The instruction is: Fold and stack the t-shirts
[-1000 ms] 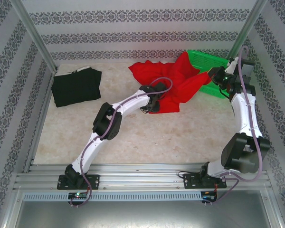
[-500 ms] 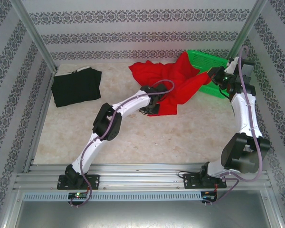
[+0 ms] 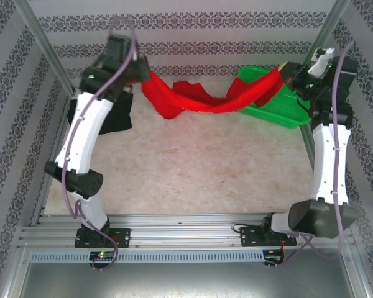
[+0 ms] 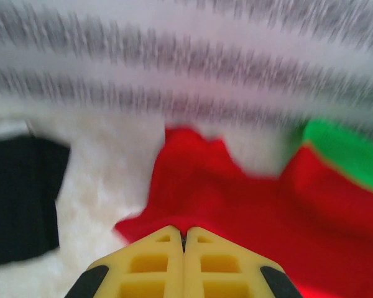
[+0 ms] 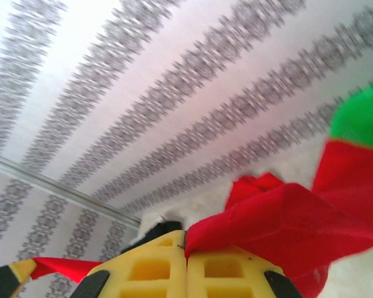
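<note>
Left hand: held high at the far left of the bench, above the black shirt; clenched on the left end of the red shirt.
Left hand, wrist view: the yellow fingers met with no gap, and the red cloth began right at their tips.
Right hand: held high at the far right, over the basket; clenched on the right end of the red shirt.
Right hand, wrist view: the yellow fingers were pressed together with a fold of red cloth pinched in the seam.
Red shirt: hung bunched between the two hands as a sagging band across the back of the bench. Both ends were up off the surface. Its lowest fold hung left of the middle, near the bench; I could not tell whether it touched.
Red shirt, right end: ran up across the left side of the basket to the right hand.
Black shirt: lay on the bench at the far left, partly hidden behind the left arm, apart from the red shirt. In the left wrist view it was a dark block at the left edge.
Basket: green mesh, in the far right corner of the bench, beneath the right hand.
Bench: pale and mottled.
Sharpness: the left wrist view was smeared, so the cloth's fine detail was unreadable there.
</note>
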You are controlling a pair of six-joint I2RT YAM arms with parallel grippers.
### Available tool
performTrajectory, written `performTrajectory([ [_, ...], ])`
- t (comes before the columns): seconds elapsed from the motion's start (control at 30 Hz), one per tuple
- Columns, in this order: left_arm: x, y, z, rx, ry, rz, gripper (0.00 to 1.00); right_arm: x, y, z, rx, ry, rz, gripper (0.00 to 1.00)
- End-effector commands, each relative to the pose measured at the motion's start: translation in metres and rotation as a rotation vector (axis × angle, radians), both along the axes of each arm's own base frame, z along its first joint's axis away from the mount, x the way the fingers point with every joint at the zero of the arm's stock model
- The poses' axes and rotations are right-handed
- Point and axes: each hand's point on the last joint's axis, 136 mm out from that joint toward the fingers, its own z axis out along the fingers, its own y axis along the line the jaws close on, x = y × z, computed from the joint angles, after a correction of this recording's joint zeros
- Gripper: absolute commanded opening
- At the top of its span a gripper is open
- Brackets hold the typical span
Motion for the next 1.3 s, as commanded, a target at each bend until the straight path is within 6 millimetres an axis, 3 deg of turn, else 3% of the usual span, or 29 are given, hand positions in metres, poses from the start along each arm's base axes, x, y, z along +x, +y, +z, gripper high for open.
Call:
performTrajectory([
  [0.0,0.0,0.025,0.021,0.059,-0.045,0.016,0.0,-0.027,0.014,0.074,-0.003,-0.177,0.027,0.0],
  [0.13,-0.013,0.064,0.085,0.006,-0.216,0.068,0.0,-0.052,0.019,0.13,-0.027,-0.299,0.021,0.0],
  [0.23,-0.025,0.093,0.114,-0.009,-0.304,0.118,0.0,-0.07,0.021,0.158,-0.044,-0.361,0.001,0.0],
  [0.4,-0.036,0.131,0.135,-0.025,-0.366,0.169,0.0,-0.078,0.024,0.172,-0.018,-0.371,0.007,0.0],
  [0.57,-0.021,0.14,0.138,-0.09,-0.392,0.135,0.0,-0.066,0.038,0.169,-0.003,-0.361,0.037,0.0],
  [0.73,0.003,0.172,0.141,-0.203,-0.434,0.151,0.0,-0.027,0.061,0.157,-0.026,-0.305,0.098,0.0],
  [0.93,0.027,0.198,0.163,-0.316,-0.56,0.139,0.0,0.046,0.067,0.142,-0.001,-0.276,0.126,0.0],
  [1.13,0.037,0.215,0.203,-0.442,-0.751,0.091,0.0,0.106,0.064,0.167,0.135,-0.443,0.159,0.0],
  [1.27,0.019,0.236,0.234,-0.495,-0.882,0.088,0.0,0.128,0.05,0.179,0.266,-0.558,0.15,0.0],
])
